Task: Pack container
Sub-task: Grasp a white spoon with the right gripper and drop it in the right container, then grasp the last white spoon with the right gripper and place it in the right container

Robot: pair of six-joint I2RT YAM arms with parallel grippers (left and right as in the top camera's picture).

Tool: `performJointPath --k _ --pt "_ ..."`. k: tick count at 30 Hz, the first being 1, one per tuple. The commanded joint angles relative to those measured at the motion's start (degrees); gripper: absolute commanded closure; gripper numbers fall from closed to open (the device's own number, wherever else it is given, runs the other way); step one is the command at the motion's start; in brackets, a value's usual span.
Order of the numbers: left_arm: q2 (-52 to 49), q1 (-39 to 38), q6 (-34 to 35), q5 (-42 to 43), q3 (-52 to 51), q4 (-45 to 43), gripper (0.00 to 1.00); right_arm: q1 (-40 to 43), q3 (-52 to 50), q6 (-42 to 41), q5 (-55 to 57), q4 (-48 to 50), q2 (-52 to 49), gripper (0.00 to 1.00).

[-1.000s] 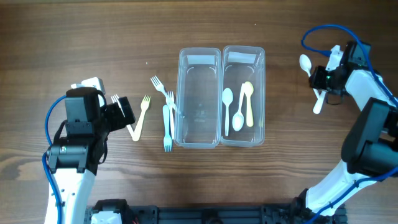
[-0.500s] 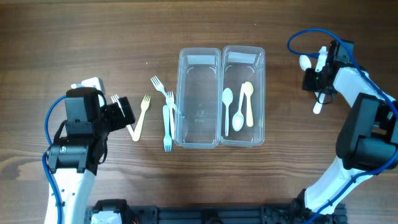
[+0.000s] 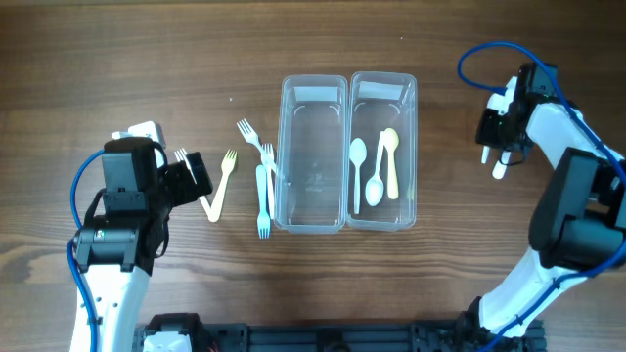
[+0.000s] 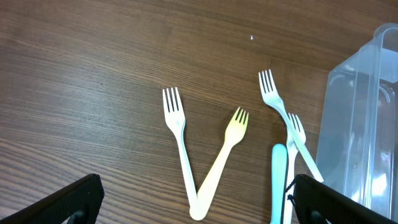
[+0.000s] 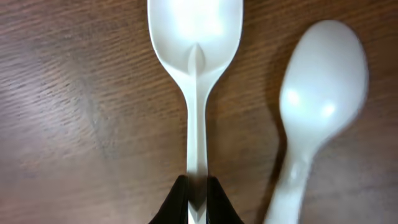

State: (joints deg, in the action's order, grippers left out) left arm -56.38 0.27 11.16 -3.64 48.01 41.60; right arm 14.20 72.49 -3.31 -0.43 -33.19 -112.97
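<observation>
The clear container (image 3: 348, 80) has two tubs side by side at the table's middle. Its left tub is empty; its right tub holds three spoons (image 3: 376, 186). My right gripper (image 3: 494, 135) is to the right of the container, shut on the handle of a white spoon (image 5: 195, 37) just above the wood. A second white spoon (image 5: 320, 81) lies beside it. My left gripper (image 4: 196, 202) is open and empty over the stems of two forks, a white fork (image 4: 180, 143) and a cream fork (image 4: 227, 149). The container's wall shows at the right of the left wrist view (image 4: 364, 124).
Several plastic forks lie left of the container: a white one (image 3: 252, 135) and a pale blue one (image 3: 262, 200) close to its left wall, a cream one (image 3: 223, 181) further left. A white spoon handle end (image 3: 500, 169) shows below the right gripper.
My right gripper has moved left and a little toward the front; the spoon bowl seen beside it earlier is now hidden under the arm. The left arm has not moved.
</observation>
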Motion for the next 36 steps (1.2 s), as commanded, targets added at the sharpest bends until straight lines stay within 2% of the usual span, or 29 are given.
performJointPath --k 1,5,7,11,14,17,20,21,22,24,25,28,30,32,36 --pt "0.07 -0.33 -0.92 -0.76 1.18 -0.17 0.00 -1.99 -0.04 -1.38 -1.49 -0.11 9.97 0.96" --pt "0.07 -0.33 -0.92 -0.76 1.18 -0.17 0.00 -8.17 -0.04 -3.54 -6.34 -3.43 21.97 0.96" --pt "0.07 -0.33 -0.92 -0.76 1.18 -0.17 0.00 -12.57 -0.04 -5.88 -8.66 -6.45 24.35 0.96" --pt "0.07 -0.33 -0.92 -0.76 1.18 -0.17 0.00 -23.87 -0.07 -9.03 -10.29 -11.21 24.57 0.96" --pt "0.07 -0.33 -0.92 -0.76 1.18 -0.17 0.00 -28.98 -0.37 -14.86 -9.73 -10.82 23.96 0.96" --pt "0.07 -0.33 -0.92 -0.76 1.18 -0.17 0.00 -30.75 -2.54 -16.85 -7.52 -9.90 21.27 0.96" --pt "0.07 -0.33 -0.92 -0.76 1.18 -0.17 0.00 -30.75 -3.61 -17.66 -8.85 -9.92 16.46 0.94" --pt "0.07 -0.33 -0.92 -0.76 1.18 -0.15 0.00 -30.75 -3.61 -16.39 -8.83 -9.31 16.24 0.76" --pt "0.07 -0.33 -0.92 -0.76 1.18 -0.17 0.00 -30.75 -3.37 -14.71 -8.87 -8.63 16.55 0.67" --pt "0.07 -0.33 -0.92 -0.76 1.18 -0.17 0.00 -30.73 -2.32 -13.16 -8.70 -7.65 17.92 0.60" --pt "0.04 -0.33 -0.92 -0.76 1.18 -0.17 0.00 -30.71 -1.31 -13.11 -8.33 -7.23 19.21 0.51" --pt "0.07 -0.33 -0.92 -0.76 1.18 -0.17 0.00 -29.51 2.27 -14.08 -5.49 -6.97 23.56 0.48" --pt "0.07 -0.33 -0.92 -0.76 1.18 -0.17 0.00 -26.75 3.78 -21.22 1.49 -8.33 25.73 0.45" --pt "0.07 -0.33 -0.92 -0.76 1.18 -0.17 0.00 -20.50 3.80 -26.71 4.55 -11.65 26.53 0.43" --pt "0.07 -0.33 -0.92 -0.76 1.18 -0.17 0.00 -5.44 3.78 -25.31 4.11 -16.83 20.68 0.41"
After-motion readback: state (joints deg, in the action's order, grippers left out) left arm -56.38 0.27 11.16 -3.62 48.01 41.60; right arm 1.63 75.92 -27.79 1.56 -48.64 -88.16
